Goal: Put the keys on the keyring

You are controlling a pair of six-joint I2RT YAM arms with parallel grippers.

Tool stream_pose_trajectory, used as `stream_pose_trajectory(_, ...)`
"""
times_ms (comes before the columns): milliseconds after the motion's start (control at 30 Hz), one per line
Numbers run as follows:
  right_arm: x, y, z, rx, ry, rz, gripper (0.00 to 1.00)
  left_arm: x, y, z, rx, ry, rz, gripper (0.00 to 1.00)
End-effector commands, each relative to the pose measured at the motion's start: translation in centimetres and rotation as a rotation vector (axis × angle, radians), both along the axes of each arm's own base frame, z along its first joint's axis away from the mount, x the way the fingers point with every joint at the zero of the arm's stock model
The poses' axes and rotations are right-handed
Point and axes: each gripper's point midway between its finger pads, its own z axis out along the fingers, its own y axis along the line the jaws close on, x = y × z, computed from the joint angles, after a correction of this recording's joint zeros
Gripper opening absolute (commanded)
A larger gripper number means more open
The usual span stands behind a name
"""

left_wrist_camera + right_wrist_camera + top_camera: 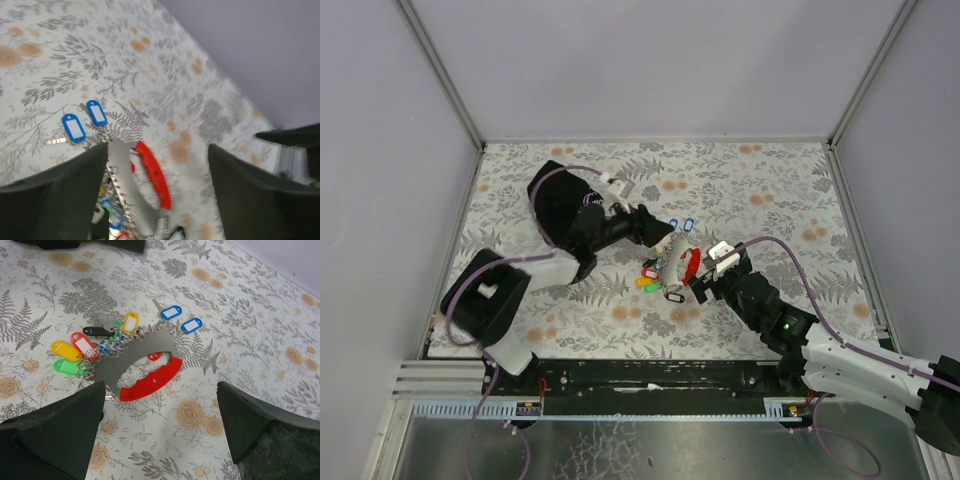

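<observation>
Mid-table (770, 180): the keyring (682, 265) is lying flat between the two grippers. The left gripper (655, 228) is hanging just behind it and to its left. The right gripper (694, 286) is hanging just in front of it and to its right.

A bunch of keys (653, 278) is crowding against the keyring's left side and touching it.

Two loose keys (680, 225) are lying side by side behind the keyring, apart from it and from the bunch.

The pouch (560, 205) is lying toward the table's far left, partly under the left arm (605, 232) and well apart from the keyring.
</observation>
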Motion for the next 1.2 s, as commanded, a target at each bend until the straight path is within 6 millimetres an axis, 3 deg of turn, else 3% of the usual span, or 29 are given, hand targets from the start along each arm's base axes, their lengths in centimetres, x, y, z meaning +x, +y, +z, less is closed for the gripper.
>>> stream_pose_trajectory(0,0.3,-1.7,1.4,0.094,0.016,-0.128,0.99,0.0,5.7,3.6,-0.025,-0.027,0.188,0.98)
stream_pose_trajectory(167,-0.1,-3.7,0.9,0.108,0.075,-0.227,0.99,-2.7,11.3,4.9,0.024,-0.022,0.39,1.0)
stream_pose_trajectory(200,-0.1,-4.4,0.9,0.109,0.074,-0.259,0.99,-3.4,12.6,6.0,-0.003,-0.042,0.441,1.0)
stream_pose_trajectory(333,0.0,-6.6,1.6,0.152,0.038,-0.366,0.99,-5.1,18.0,6.8,-0.131,0.061,0.714,1.0)
stream_pose_trajectory(500,-0.3,-7.3,2.9,0.263,-0.027,-0.372,0.99,-7.1,20.8,5.6,-0.081,0.023,0.79,1.0)
stream_pose_trajectory(600,-0.8,-6.9,3.1,0.334,-0.048,-0.319,0.99,-7.7,21.4,4.4,-0.079,0.01,0.799,1.0)
stream_pose_trajectory(767,-1.5,-7.8,3.2,0.376,-0.065,-0.317,0.99,-8.4,22.3,2.0,-0.02,0.044,0.827,1.0)
stream_pose_trajectory(1167,-1.4,-7.7,2.2,0.326,-0.049,-0.316,0.99,-8.5,22.5,1.9,-0.014,0.034,0.831,1.0)
